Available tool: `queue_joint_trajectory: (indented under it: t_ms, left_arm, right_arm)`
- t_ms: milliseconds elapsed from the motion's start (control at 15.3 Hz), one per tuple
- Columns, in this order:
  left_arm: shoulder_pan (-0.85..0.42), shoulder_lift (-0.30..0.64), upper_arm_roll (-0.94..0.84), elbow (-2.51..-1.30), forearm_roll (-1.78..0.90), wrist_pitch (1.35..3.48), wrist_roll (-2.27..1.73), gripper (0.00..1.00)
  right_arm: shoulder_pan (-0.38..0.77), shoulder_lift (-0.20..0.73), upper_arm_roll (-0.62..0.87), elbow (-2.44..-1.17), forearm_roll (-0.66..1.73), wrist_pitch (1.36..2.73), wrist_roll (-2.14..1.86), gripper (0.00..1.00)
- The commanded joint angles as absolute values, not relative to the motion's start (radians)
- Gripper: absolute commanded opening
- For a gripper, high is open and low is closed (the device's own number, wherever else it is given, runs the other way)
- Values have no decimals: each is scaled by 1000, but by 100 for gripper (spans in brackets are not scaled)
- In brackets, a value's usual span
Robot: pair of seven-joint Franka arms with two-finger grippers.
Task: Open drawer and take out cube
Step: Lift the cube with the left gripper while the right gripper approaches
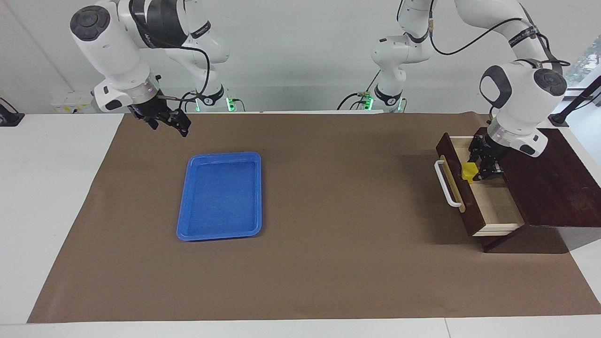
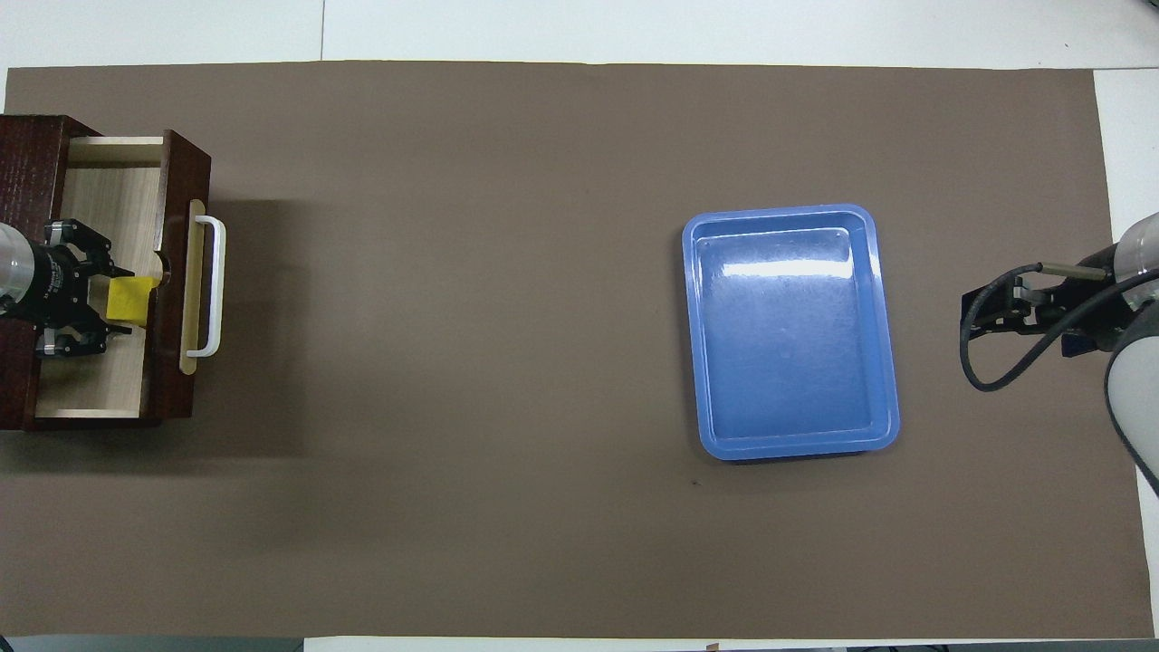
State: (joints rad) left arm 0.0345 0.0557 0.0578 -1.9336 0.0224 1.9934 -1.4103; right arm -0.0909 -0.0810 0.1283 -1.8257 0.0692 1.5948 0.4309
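The drawer [image 1: 500, 206] stands pulled out of the dark wooden box [image 1: 549, 188] at the left arm's end of the table, with its white bar handle [image 1: 446, 183] toward the table's middle. Its pale interior [image 2: 113, 190] is open to view. My left gripper [image 1: 475, 170] reaches down into the drawer and is shut on the small yellow cube [image 1: 468, 172], close to the inside of the front panel. In the overhead view the left gripper [image 2: 110, 301] has a finger on each side of the cube [image 2: 129, 301]. My right gripper [image 1: 176, 123] waits in the air over the right arm's end of the mat.
A flat blue tray [image 1: 220, 195] lies empty on the brown mat toward the right arm's end; it also shows in the overhead view [image 2: 788, 330]. The right gripper [image 2: 982, 312] hangs beside the tray.
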Motion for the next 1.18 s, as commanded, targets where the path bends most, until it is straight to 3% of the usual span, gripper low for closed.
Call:
queue_joint_trajectory:
  t_ms: [0,196,392,783,1110]
  left_arm:
    - [32,101,58,-1734,17,1808,-1388,0]
    - [25,153,49,-1522,18,1603,-1391,0]
    - [-131,176,54,-1441,17,1531,-1432,0]
    - [-427,219,51,-1439,9,1571,-1826,0]
    - [-560,258,51,-1422,-38,1629,-2094,0]
  right_arm:
    - [-75,-74,129,-1853,129,1635,585,100]
    - [-43,-37,127,-1853,188,1660,763,100]
    - [-8,-6,129,-1864,245,1698,909,100]
    - [40,58,127,-1882,455,1736,1214,100]
    - [89,87,129,-1934,662,1862,1345,100]
